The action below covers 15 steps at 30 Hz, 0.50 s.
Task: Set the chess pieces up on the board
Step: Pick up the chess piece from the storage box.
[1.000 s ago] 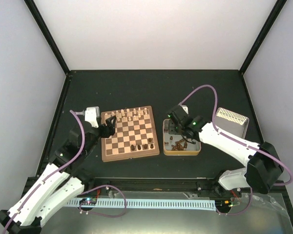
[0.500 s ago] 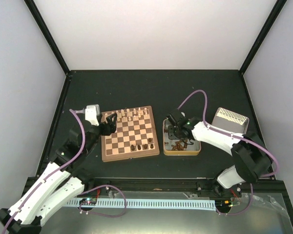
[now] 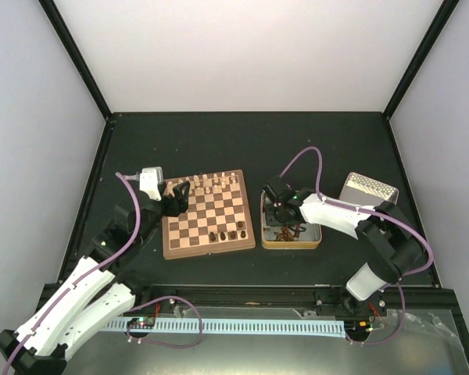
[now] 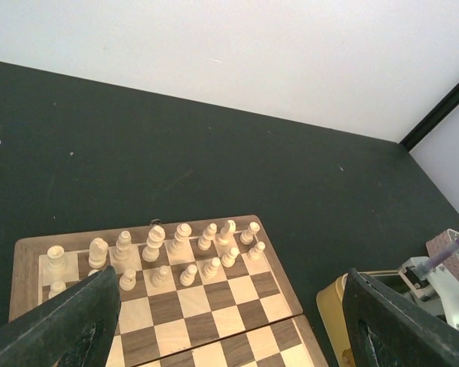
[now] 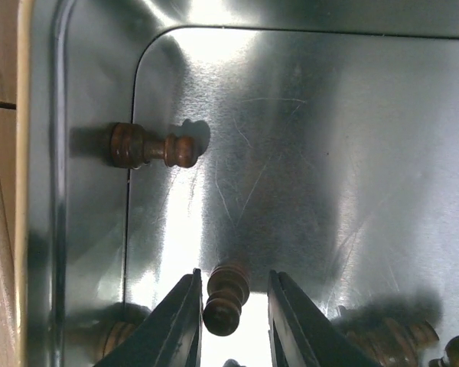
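While inside tin (image 5: 329,153), right fingers (image 5: 176,325) astride chessman (image 5: 225,298)

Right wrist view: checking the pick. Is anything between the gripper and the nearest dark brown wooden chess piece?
Nothing visible: the dark brown wooden chess piece lies in the shiny metal tin between the jaws of the right gripper.

Pale walls (image 3: 242,55), seemingly matte black table (image 3: 219,141).
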Motion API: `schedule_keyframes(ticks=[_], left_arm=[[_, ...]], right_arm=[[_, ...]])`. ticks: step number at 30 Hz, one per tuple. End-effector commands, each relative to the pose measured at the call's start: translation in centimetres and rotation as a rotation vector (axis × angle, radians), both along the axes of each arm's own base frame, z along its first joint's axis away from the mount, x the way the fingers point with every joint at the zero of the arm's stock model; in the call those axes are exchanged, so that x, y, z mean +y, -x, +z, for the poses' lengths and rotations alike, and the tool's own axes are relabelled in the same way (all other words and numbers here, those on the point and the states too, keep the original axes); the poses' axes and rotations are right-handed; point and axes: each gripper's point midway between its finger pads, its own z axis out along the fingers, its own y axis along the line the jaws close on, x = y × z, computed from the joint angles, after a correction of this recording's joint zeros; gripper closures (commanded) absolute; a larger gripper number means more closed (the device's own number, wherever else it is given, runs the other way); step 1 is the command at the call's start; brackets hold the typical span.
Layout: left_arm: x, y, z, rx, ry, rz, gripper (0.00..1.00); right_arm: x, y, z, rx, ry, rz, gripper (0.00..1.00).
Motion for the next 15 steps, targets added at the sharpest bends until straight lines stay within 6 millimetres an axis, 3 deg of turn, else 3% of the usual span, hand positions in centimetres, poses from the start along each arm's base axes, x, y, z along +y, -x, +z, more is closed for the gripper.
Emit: schedule_keyframes(ticks=[1,9,15], left_arm=[[-0.1,-0.2,0.7,-0.019,0.026,-0.001,0.19],[-0.1,-0.2,0.7,-0.016,0.029,-0.004,0.19],[0.1,-0.1,0.4,-0.002,0.026,0.007,0.19]], right_arm=[[0.3,-0.3,0.0,-0.002,-0.006,0.012,0.77],[0.0,-0.3,0.0,-0.003,0.013,0.005,0.97],[0.1,-0.9,3.6,-0.076,-0.020,-0.017,0.99]])
